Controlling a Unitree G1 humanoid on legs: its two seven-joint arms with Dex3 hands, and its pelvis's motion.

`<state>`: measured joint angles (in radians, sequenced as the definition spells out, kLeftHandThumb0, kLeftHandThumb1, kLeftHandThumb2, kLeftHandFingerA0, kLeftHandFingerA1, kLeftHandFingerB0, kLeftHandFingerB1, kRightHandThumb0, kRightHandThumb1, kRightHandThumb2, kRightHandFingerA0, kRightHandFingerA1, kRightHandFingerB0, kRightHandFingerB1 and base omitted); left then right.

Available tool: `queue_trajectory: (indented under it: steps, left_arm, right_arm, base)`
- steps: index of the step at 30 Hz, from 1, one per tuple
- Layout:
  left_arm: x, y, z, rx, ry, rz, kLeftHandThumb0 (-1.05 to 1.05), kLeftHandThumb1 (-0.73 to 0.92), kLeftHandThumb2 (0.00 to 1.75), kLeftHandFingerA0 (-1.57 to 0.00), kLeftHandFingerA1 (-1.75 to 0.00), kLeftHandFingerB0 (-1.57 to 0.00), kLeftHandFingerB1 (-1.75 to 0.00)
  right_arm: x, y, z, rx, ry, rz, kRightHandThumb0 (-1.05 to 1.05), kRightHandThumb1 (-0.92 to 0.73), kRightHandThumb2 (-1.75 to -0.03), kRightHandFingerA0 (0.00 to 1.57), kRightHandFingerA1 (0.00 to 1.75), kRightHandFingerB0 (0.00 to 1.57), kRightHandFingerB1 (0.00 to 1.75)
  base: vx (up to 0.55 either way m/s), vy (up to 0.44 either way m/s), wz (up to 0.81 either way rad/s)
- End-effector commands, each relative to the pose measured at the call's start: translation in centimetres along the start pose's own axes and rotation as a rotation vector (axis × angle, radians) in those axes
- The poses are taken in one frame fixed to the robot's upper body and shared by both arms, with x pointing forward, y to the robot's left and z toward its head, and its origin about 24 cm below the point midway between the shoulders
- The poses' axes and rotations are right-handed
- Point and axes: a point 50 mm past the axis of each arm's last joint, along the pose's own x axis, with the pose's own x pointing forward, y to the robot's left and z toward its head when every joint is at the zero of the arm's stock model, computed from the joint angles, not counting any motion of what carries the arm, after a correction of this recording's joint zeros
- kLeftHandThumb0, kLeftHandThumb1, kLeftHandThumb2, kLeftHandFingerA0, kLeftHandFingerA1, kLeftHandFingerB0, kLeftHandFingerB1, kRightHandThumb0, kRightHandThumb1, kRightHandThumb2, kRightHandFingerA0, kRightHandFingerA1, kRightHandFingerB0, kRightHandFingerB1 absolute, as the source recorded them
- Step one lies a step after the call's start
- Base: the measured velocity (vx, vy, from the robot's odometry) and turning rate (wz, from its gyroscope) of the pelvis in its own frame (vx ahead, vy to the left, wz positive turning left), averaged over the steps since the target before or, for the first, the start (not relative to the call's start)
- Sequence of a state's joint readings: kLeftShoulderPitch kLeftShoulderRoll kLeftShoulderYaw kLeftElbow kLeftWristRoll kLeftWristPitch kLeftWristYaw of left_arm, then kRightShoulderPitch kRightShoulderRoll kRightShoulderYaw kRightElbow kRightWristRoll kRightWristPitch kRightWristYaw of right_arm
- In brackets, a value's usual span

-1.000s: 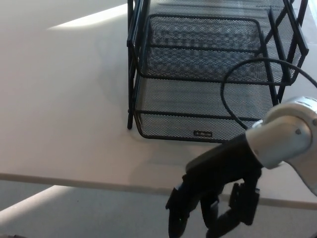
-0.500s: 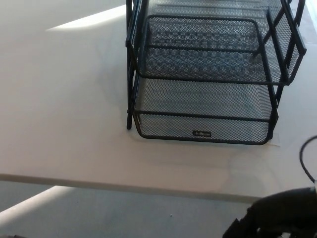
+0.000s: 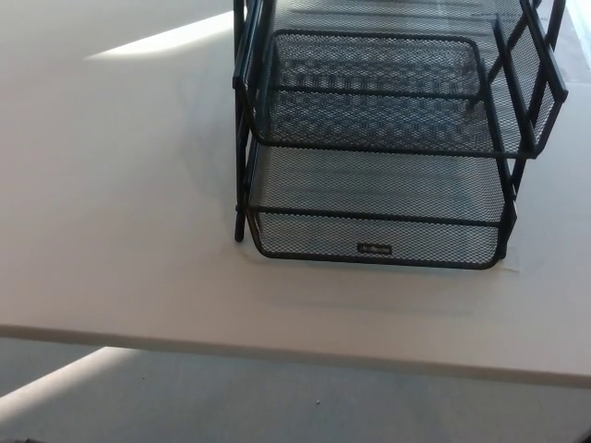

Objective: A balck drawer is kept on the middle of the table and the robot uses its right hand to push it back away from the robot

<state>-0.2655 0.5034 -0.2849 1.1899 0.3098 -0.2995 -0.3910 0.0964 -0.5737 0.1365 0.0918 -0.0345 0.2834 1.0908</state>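
A black wire-mesh drawer rack (image 3: 379,175) stands on the white table (image 3: 120,231), right of centre and reaching past the top edge of the head view. Its lowest tray (image 3: 374,242) juts toward me, with a small label on its front wall. A second tray sits above it, set further back. Neither of my hands shows in this view.
The table's front edge (image 3: 277,346) runs across the lower part of the picture, with grey floor (image 3: 231,406) below it. A bright strip of light lies on the table at the upper left.
My right hand and forearm, low in front of the tray a second ago, have dropped out of the picture at the bottom right. The rack stays in place.
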Motion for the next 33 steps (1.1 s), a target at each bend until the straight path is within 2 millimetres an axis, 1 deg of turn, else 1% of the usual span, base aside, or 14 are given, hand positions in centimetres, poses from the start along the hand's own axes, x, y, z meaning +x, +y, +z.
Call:
queue_trajectory:
  steps: [1,2,3,4,5,13,14,16,17,20,23,24,31,33]
  left_arm:
    - [-0.8,0.3,-1.3,0.000,0.016,0.013,-0.56,0.72,0.63,-0.50,-0.40,-0.33,-0.33]
    - [-0.7,0.3,-1.3,-0.005,0.020,0.013,-0.55,0.72,0.63,-0.50,-0.39,-0.32,-0.33]
    - [-0.7,0.2,-1.3,-0.008,0.021,0.013,-0.56,0.71,0.63,-0.50,-0.40,-0.32,-0.33]
    - [-0.7,0.2,-1.3,-0.010,0.021,0.014,-0.56,0.71,0.63,-0.50,-0.40,-0.32,-0.33]
    - [-0.7,0.2,-1.4,-0.013,0.020,0.015,-0.54,0.74,0.62,-0.51,-0.40,-0.34,-0.33]
    - [-0.6,0.0,-1.2,-0.011,0.021,0.007,-0.56,0.71,0.63,-0.50,-0.40,-0.33,-0.33]
    - [-0.6,0.0,-1.2,-0.012,0.019,0.006,-0.54,0.74,0.62,-0.51,-0.39,-0.34,-0.33]
    - [-0.6,0.1,-1.1,-0.011,0.017,0.008,-0.54,0.74,0.62,-0.51,-0.39,-0.35,-0.33]
    - [-0.6,0.1,-1.1,-0.008,0.019,0.010,-0.53,0.74,0.62,-0.52,-0.39,-0.34,-0.33]
    - [-0.7,0.4,-1.1,-0.013,0.017,0.017,-0.54,0.74,0.62,-0.51,-0.40,-0.34,-0.33]
    - [-0.8,0.5,-1.2,-0.003,0.019,0.018,-0.57,0.75,0.63,-0.49,-0.39,-0.34,-0.33]
    - [-0.8,0.5,-1.3,-0.005,0.018,0.018,-0.57,0.75,0.63,-0.48,-0.38,-0.34,-0.33]
    - [-0.8,0.6,-1.2,-0.015,0.014,0.028,-0.56,0.75,0.61,-0.43,-0.36,-0.33,-0.32]
    - [-0.8,0.7,-1.2,-0.011,0.023,0.039,-0.56,0.75,0.63,-0.43,-0.37,-0.31,-0.32]
  right_arm:
    - [-1.0,-1.5,-3.1,0.024,0.064,-0.296,-0.53,-0.60,-0.87,0.52,0.54,0.38,0.49]
    - [-1.1,-2.1,-3.5,-0.017,0.118,-0.340,-0.52,-0.70,-0.64,0.60,0.43,0.38,0.36]
    - [-1.1,-2.3,-3.7,-0.047,0.154,-0.366,-0.54,-0.63,-0.88,0.53,0.54,0.34,0.48]
    - [-1.1,-2.5,-3.7,-0.063,0.174,-0.379,-0.54,-0.63,-0.88,0.53,0.54,0.34,0.48]
    - [-0.9,-2.6,-3.9,-0.071,0.196,-0.393,-0.47,-0.74,-0.62,0.57,0.43,0.38,0.36]
    - [2.2,-3.4,-4.4,-0.164,0.404,-0.494,-0.46,-0.76,-0.63,0.54,0.46,0.43,0.39]
    - [2.6,-3.5,-4.5,-0.165,0.418,-0.507,-0.41,-0.77,-0.62,0.48,0.45,0.42,0.39]
    - [3.5,-3.6,-4.9,-0.175,0.447,-0.534,-0.40,-0.78,-0.62,0.47,0.45,0.42,0.39]
    - [3.7,-3.6,-5.3,-0.184,0.464,-0.544,-0.45,-0.61,-0.95,0.36,0.56,0.28,0.50]
    - [3.9,-3.7,-6.3,-0.173,0.492,-0.549,-0.46,-0.56,-0.91,0.26,0.50,0.32,0.52]
    - [4.0,-3.7,-7.1,-0.175,0.515,-0.487,-0.53,-0.57,-0.90,0.26,0.50,0.27,0.48]
    - [4.0,-3.8,-7.2,-0.174,0.521,-0.480,-0.47,-0.76,-0.63,0.30,0.37,0.28,0.33]
    - [4.0,-4.0,-7.4,-0.183,0.500,-0.470,-0.51,-0.81,-0.64,0.31,0.36,0.24,0.31]
    - [3.9,-3.9,-7.6,-0.162,0.492,-0.470,-0.58,-0.87,-0.66,0.25,0.34,0.21,0.29]
  base:
    - [0.00,0.000,0.00]
    - [0.00,0.000,0.00]
    - [0.00,0.000,0.00]
    - [0.00,0.000,0.00]
    - [0.00,0.000,0.00]
    - [0.00,0.000,0.00]
    - [0.00,0.000,0.00]
    - [0.00,0.000,0.00]
    - [0.00,0.000,0.00]
    - [0.00,0.000,0.00]
    - [0.00,0.000,0.00]
    - [0.00,0.000,0.00]
    - [0.00,0.000,0.00]
    - [0.00,0.000,0.00]
